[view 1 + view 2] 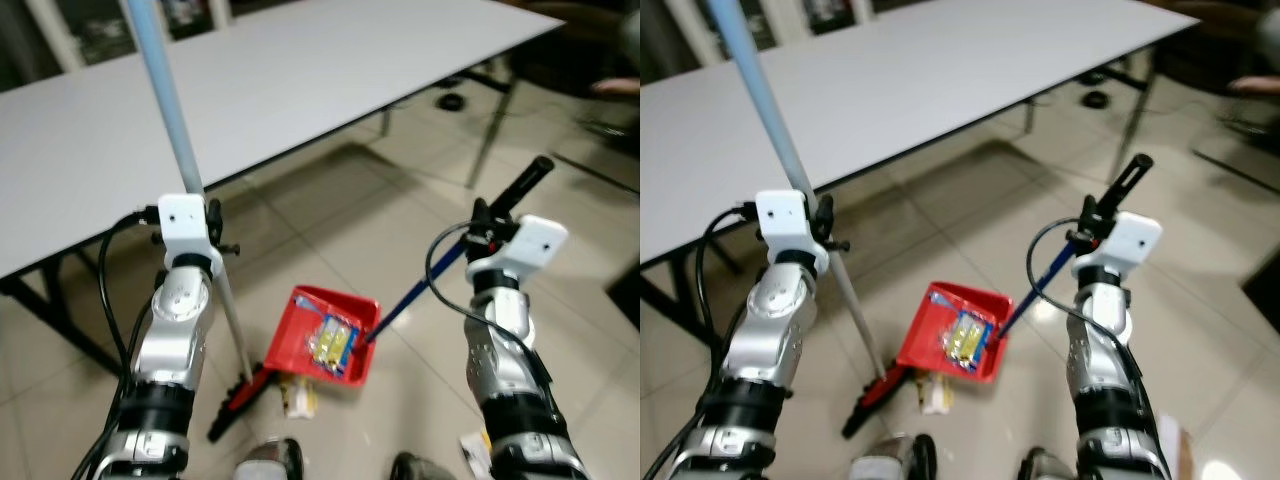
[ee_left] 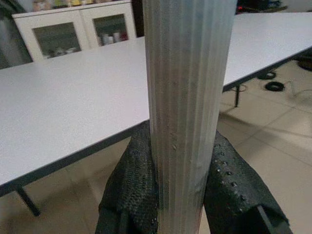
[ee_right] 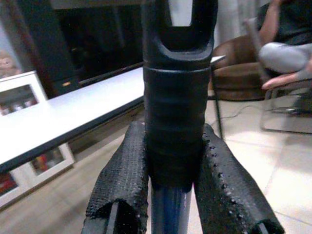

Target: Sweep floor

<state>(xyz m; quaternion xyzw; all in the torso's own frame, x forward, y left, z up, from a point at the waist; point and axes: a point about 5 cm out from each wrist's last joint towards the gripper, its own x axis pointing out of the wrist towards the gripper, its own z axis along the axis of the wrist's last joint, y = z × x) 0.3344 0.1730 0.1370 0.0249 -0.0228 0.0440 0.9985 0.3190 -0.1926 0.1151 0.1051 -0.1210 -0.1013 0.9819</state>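
Both grippers are holding something. On the left side, the left gripper [image 2: 178, 195] has its two black fingers [image 2: 131, 190] pressed tight on each side of the broom pole [image 1: 175, 130]. This pole is pale blue and silver, and it leans up past the edge of the table [image 1: 300, 90]. Down low, the pole ends in a red and black broom head [image 1: 240, 395] that sits on the floor [image 1: 330, 220].

On the other side, the right gripper [image 3: 170, 195] squeezes the black grip [image 3: 175, 122] of the dustpan handle [image 1: 415, 290]. That handle is dark blue and slants down to the red dustpan [image 1: 320, 335]. The dustpan is held up off the floor between the two arms, a little tilted. Inside it lies a small yellow packet [image 1: 333, 342]. A bit of pale trash [image 1: 298, 398] lies on the floor just beside the near edge of the dustpan, close to the broom head.

Big tan tiles cover the floor. The long grey table stands behind the arms. White cupboards [image 2: 78, 29] with glass doors stand past the table. A person [image 3: 287, 44] sits on a chair off to the robot's right.
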